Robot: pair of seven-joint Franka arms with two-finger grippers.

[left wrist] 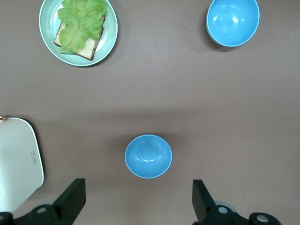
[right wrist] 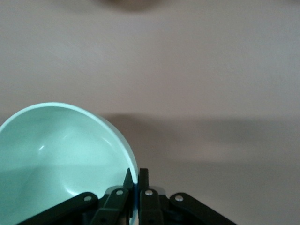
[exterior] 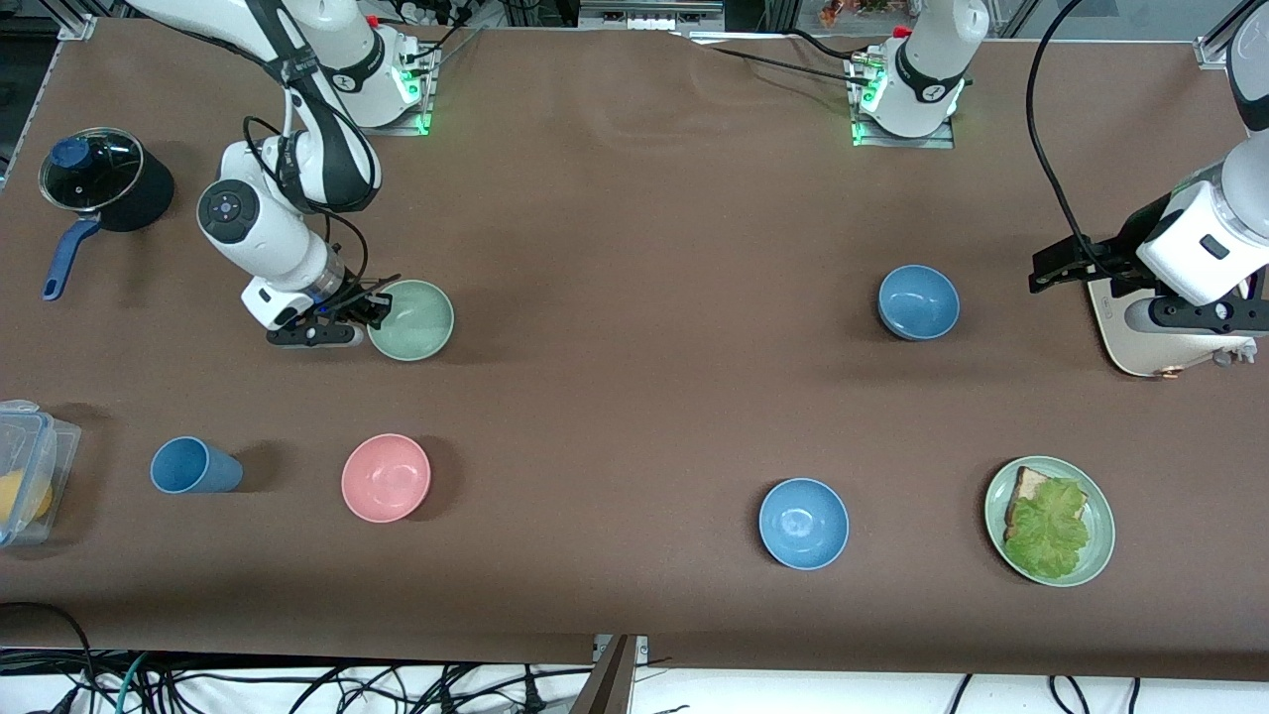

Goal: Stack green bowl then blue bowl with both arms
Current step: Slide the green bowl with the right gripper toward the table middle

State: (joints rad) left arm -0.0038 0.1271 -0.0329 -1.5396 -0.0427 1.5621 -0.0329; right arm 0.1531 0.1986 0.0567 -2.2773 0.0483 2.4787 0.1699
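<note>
The pale green bowl point(exterior: 411, 319) point(right wrist: 56, 154) sits toward the right arm's end of the table. My right gripper point(exterior: 382, 309) point(right wrist: 136, 176) is shut on its rim, with one finger inside the bowl and one outside. The dusty blue bowl point(exterior: 918, 301) point(left wrist: 148, 156) stands alone toward the left arm's end. My left gripper point(exterior: 1076, 266) point(left wrist: 139, 206) hangs open and empty above the table beside that bowl, which shows between the fingers point(left wrist: 70, 201) in the left wrist view.
A sky-blue bowl point(exterior: 803, 523) point(left wrist: 233, 21), a pink bowl point(exterior: 387, 477) and a blue cup point(exterior: 193, 466) stand nearer the front camera. Also here are a green plate point(exterior: 1100, 516) with bread and lettuce, a white board point(exterior: 1130, 337), a lidded pot point(exterior: 99, 183) and a clear container point(exterior: 30, 476).
</note>
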